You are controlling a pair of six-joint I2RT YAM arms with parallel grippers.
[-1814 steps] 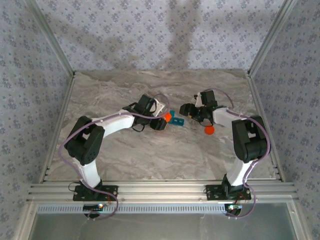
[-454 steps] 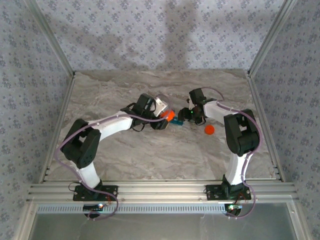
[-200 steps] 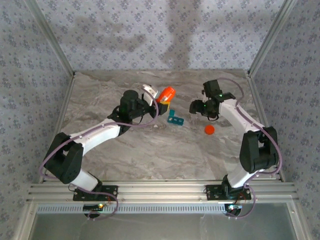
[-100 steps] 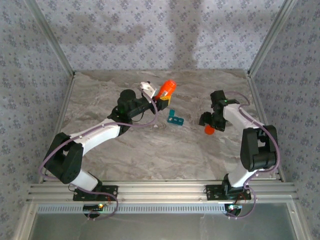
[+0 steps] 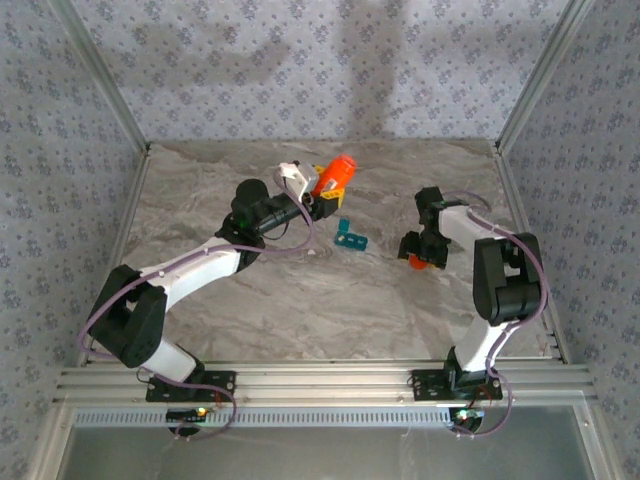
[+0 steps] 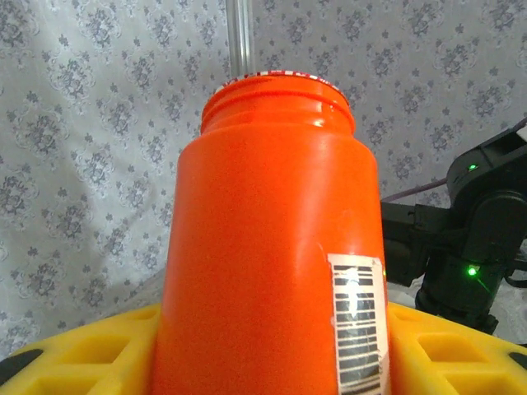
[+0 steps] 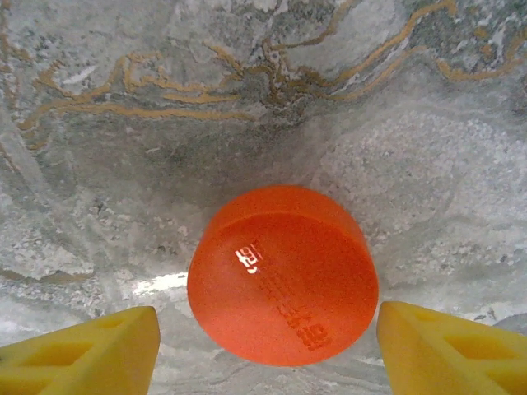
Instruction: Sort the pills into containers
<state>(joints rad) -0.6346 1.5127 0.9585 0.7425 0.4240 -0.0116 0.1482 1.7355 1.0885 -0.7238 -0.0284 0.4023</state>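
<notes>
The teal pill organiser (image 5: 350,237) lay flat near the middle of the table (image 5: 300,300). Toward the far edge, the left gripper (image 5: 322,195) clasped an orange bottle (image 6: 272,247) off the surface. Nearer the right edge, the right gripper (image 5: 417,250) stood spread — one finger either side of an orange cap (image 7: 282,271).

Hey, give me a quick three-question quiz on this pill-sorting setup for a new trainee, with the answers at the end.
1. True or false: the orange bottle has its cap on.
2. What sits between the fingers of the right hand? A) the cap B) a spoon C) nothing
3. Which hand holds the bottle?
Key: 1 false; 2 A; 3 the left hand.
</notes>
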